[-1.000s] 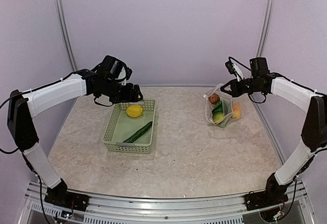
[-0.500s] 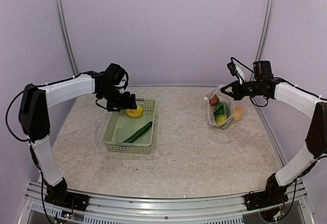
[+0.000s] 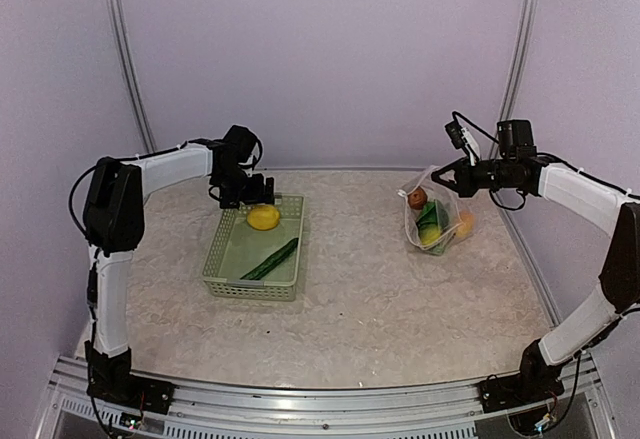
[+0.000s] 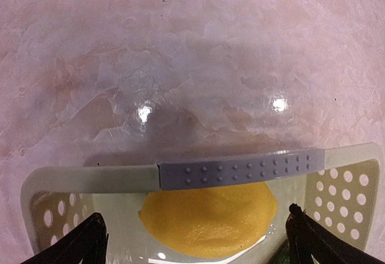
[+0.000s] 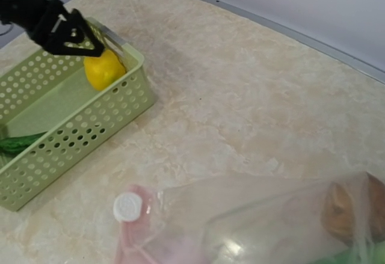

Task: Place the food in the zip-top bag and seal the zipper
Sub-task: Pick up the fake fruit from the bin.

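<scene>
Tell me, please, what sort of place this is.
Likely a robot test booth: the left arm and right arm are mounted at a marble-look table, enclosed by plain lilac walls.

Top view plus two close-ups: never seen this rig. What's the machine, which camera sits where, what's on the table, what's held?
The machine is two robot arms bolted at the table's near edge, each ending in a two-finger tool. The wide picture comes from a fixed camera above and behind them. The two close-ups come from a camera on each wrist.

On the table sits a pale green basket holding a yellow lemon and a green cucumber-like piece.

The left tool is open, its fingers spread either side of the lemon, gripping nothing. The right tool is shut on the mouth of a clear zip-top bag and holds it up. Inside the bag are a brown piece, green pieces and an orange one.
</scene>
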`<state>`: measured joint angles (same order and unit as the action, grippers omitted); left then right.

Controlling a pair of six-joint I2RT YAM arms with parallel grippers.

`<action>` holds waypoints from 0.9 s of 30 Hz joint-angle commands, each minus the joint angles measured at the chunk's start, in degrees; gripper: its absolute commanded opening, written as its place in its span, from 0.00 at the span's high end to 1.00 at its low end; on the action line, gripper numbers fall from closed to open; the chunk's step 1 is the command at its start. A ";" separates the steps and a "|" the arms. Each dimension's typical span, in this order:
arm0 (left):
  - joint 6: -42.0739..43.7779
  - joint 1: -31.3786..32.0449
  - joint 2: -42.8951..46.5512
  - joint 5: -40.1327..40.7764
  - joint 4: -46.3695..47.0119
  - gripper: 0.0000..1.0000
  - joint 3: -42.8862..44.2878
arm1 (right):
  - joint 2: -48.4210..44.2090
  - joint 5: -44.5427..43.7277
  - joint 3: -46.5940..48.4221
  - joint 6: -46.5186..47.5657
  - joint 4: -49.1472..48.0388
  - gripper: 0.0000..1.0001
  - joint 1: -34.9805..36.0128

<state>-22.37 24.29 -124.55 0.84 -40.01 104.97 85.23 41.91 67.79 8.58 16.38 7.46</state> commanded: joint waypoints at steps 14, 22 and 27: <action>8.48 0.90 -6.69 -6.15 2.23 0.03 2.37 | -0.50 1.42 -0.89 0.80 -1.01 1.00 0.26; 8.58 3.31 -5.18 -3.68 1.44 0.03 -0.60 | -0.53 1.32 -0.90 1.00 -0.91 1.00 0.27; 8.65 3.40 -5.37 -3.23 0.91 0.12 -1.20 | -0.55 1.42 -0.91 0.87 -0.91 1.00 0.28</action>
<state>-14.63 27.90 -130.10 -3.42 -38.22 104.86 85.23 42.06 67.66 9.17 16.38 7.46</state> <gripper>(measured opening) 0.926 0.003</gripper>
